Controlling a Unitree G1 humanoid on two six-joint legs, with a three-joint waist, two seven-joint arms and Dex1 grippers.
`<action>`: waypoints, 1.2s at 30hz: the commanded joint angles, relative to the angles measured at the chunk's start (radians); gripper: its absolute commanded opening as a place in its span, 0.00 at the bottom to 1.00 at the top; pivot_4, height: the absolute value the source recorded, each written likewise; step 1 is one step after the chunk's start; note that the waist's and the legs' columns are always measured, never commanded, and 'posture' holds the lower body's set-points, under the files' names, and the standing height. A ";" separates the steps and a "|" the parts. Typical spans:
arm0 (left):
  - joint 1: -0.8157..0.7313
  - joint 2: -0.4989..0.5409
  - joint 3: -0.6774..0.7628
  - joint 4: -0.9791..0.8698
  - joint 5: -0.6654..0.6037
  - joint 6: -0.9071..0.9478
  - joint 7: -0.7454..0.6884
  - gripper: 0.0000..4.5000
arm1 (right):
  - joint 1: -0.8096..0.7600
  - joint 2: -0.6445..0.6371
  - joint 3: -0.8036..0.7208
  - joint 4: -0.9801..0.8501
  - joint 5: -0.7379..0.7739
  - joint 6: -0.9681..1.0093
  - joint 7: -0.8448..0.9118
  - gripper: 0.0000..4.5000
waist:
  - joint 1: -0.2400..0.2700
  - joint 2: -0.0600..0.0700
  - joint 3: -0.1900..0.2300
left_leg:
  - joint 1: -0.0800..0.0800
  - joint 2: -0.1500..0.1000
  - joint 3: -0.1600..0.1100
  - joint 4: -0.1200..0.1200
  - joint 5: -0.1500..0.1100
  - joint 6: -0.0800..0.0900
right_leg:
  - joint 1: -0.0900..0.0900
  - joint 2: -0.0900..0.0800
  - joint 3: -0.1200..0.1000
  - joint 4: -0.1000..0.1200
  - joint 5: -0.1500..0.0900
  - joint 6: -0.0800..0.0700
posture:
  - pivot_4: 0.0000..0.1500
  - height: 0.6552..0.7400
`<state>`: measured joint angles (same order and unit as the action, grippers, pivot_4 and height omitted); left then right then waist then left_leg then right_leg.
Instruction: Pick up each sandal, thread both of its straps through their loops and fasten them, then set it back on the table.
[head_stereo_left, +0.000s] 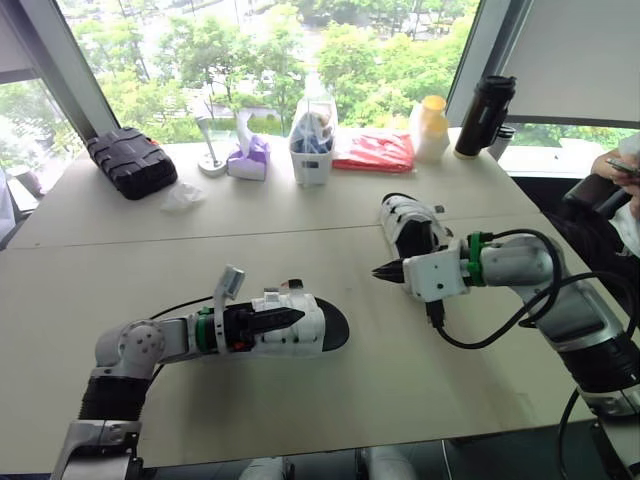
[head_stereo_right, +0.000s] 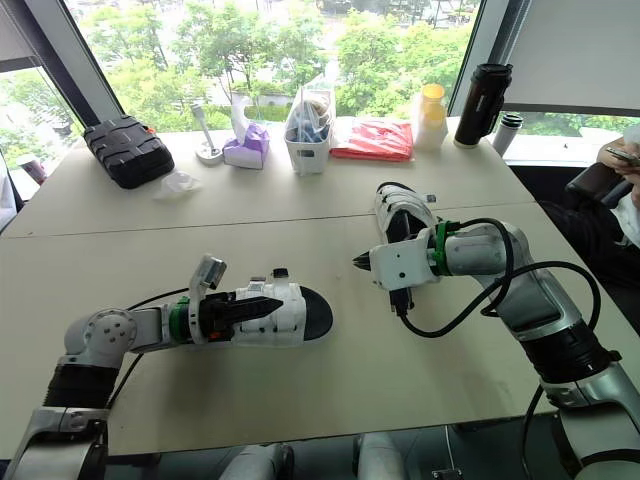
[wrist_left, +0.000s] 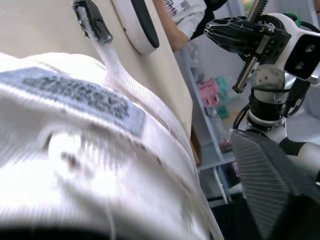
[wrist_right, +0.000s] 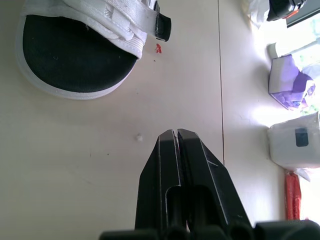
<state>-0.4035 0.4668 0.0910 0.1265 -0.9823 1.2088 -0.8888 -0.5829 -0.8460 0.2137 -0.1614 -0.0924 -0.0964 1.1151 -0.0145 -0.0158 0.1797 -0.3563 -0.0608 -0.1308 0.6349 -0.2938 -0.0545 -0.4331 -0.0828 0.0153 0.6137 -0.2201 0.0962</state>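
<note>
The right gripper (wrist_right: 176, 133) had its fingers pressed together, empty, tips aimed toward the left gripper (head_stereo_left: 296, 318), which reached out level.

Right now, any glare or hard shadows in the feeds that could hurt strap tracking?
Left eye view: the window is strong backlight, but the table is evenly lit, with no hard shadow around the near sandal. Left wrist view: the white strap is washed out by light. Right wrist view: sun glare bleaches the table around the tissue box.

Office meeting room: long pale table (head_stereo_left: 300, 400), tall windows (head_stereo_left: 250, 50) over treetops, tissue box (head_stereo_left: 249, 158), thermos (head_stereo_left: 484, 115).
</note>
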 joint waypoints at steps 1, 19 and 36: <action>-0.026 -0.024 0.011 0.000 0.000 0.001 0.012 0.27 | 0.008 -0.014 -0.046 -0.055 0.016 0.023 -0.017 0.00 | 0.000 0.000 0.000 | 0.000 0.000 0.000 0.000 0.000 0.000 | 0.000 0.000 0.000 0.000 0.000 0.000 | 1.00 1.00; -0.421 -0.430 0.414 0.205 0.037 -0.565 0.639 0.01 | -0.008 0.025 -0.016 -0.038 0.000 0.036 -0.045 0.00 | 0.026 -0.005 0.004 | -0.004 -0.001 0.001 0.012 0.002 -0.004 | 0.003 0.000 0.001 -0.003 0.007 0.008 | 1.00 1.00; -0.643 -0.485 0.505 0.721 0.160 -1.058 0.717 0.01 | -0.010 0.054 0.006 -0.035 -0.014 0.038 -0.049 0.00 | 0.027 -0.008 0.007 | -0.018 -0.002 0.002 0.016 0.001 -0.003 | -0.010 0.000 0.001 -0.001 0.010 0.009 | 1.00 1.00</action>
<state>-1.0016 -0.0131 0.5877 0.8587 -0.8157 0.1805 -0.1506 -0.5784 -0.7962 0.2289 -0.1737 -0.1053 -0.0532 1.0764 0.0123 -0.0241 0.1862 -0.3745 -0.0633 -0.1292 0.6511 -0.2925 -0.0576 -0.4429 -0.0830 0.0158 0.6125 -0.2095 0.1050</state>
